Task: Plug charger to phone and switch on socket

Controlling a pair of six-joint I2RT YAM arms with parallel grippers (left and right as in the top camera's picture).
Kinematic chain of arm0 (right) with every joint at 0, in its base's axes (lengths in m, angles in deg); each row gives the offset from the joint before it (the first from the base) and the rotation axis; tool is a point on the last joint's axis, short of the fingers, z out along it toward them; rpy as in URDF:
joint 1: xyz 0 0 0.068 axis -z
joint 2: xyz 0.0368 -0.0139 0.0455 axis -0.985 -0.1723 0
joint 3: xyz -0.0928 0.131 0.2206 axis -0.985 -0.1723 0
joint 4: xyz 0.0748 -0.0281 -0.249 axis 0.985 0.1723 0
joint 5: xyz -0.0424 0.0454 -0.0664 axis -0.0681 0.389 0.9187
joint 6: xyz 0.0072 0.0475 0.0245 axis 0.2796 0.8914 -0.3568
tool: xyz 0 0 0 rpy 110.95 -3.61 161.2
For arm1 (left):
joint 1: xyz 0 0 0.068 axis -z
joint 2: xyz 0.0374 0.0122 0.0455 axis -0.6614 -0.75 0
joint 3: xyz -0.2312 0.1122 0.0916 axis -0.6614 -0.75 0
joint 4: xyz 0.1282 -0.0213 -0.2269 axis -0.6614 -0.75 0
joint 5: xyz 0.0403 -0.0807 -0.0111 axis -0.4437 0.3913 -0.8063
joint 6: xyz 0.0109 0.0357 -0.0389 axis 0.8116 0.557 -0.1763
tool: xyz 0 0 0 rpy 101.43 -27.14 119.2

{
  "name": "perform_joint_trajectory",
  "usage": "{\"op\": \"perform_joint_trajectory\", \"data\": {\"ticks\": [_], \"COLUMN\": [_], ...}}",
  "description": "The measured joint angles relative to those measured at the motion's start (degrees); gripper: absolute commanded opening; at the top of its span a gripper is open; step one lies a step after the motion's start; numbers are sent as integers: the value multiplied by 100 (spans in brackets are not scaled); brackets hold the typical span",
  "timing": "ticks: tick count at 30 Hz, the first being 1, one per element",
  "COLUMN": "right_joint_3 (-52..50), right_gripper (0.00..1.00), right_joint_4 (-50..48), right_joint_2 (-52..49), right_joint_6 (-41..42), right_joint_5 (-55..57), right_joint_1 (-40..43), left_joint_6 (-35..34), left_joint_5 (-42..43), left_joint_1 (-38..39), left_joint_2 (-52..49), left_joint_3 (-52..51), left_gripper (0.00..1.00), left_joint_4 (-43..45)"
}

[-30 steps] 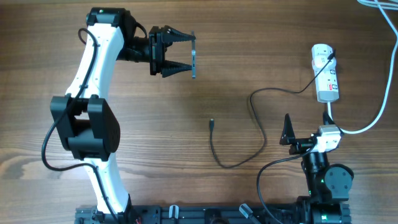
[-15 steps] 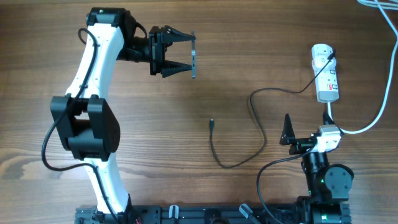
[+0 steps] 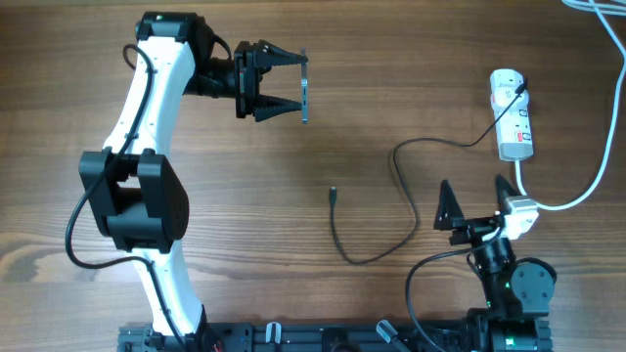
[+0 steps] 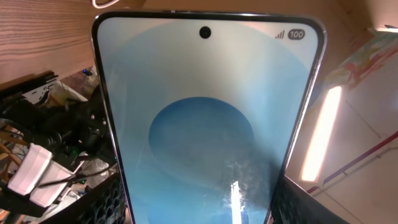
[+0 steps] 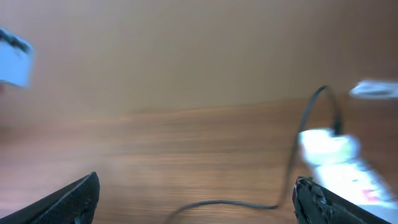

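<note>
Over the table (image 3: 391,59), left jaws clench the phone (image 3: 305,88); right jaws stand spread near the socket (image 3: 512,117).

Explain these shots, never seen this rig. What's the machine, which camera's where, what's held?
It is a robot with two arms at a wooden table, each arm ending in a two-finger gripper. One picture looks straight down from above; the other two come from small cameras on each wrist. The left gripper is clamped on the phone, which fills the left wrist view with its screen lit. The right gripper is open and holds nothing; its view is blurred. On the table lie the charger, a thin dark cable with its loose tip mid-table, and the socket, a white power strip with a thick white cord.
</note>
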Motion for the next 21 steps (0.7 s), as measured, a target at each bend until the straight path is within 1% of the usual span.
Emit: {"op": "perform_joint_trajectory", "data": {"ticks": [2, 3, 4, 5, 6, 7, 8, 9, 10, 11, 12, 15, 16, 17, 18, 19, 20, 21], "right_joint_3": [0, 0, 0, -2, -4, 33, 96, 155, 393, 796, 1259, 2933, 3338, 3832, 4223, 4463, 4509, 4516], "right_gripper": [100, 100, 100, 100, 100, 100, 100, 100, 100, 100, 100, 100, 100, 100, 100, 100, 100, 87], "right_joint_4": [-2, -7, -70, -485, -933, -1399, -1478, -1456, -1255, -1246, -647, 1027, 1506, 1851, 2004, 1950, 1838, 1722], "right_joint_2": [0, 0, 0, -4, -50, -42, -28, -35, -98, -273, -481, -1821, -2170, -2684, -3165, -3585, -3797, -4057], "right_joint_6": [1624, 2621, 3263, 4181, 4328, 4424, 4494, 4465, 4118, 4013, 3703, 2603, 2404, 2177, 2050, 2081, 2214, 2496], "right_joint_5": [-214, -321, -417, -824, -1082, -1362, -1600, -1759, -2103, -2173, -2302, -2798, -2887, -2997, -3152, -3386, -3526, -3738], "right_joint_1": [0, 0, 0, -4, 0, -4, -4, -4, -4, -4, -4, -4, -4, -4, -4, -4, -4, -4], "left_joint_6": [0, 0, 0, 0, -2, 0, 0, 0, 0, 0, 0, 0, 0, 0, 0, 0, 0, 0], "left_joint_5": [0, 0, 0, 2, 4, 13, 22, 22, 22, 22, 22, 39, 42, 44, 46, 46, 46, 46], "left_joint_1": [0, 0, 0, 0, -2, 0, -2, 0, 0, 0, 0, 0, 0, 0, 0, 0, 0, 0], "left_joint_2": [0, 0, 0, 0, 0, 0, 0, 0, 0, 0, 0, 7, 9, 9, 9, 9, 9, 9], "left_joint_3": [0, 0, 0, 0, 0, 0, 0, 0, 0, 0, 0, -4, -4, -4, -4, -4, -4, -4], "left_gripper": [61, 61, 61, 61, 61, 61, 61, 61, 61, 61, 61, 60, 57, 57, 57, 57, 57, 57], "left_joint_4": [0, 0, 0, 0, -2, -13, -15, -17, -17, -17, -15, -2, -28, -22, -13, -17, -15, -15]}}
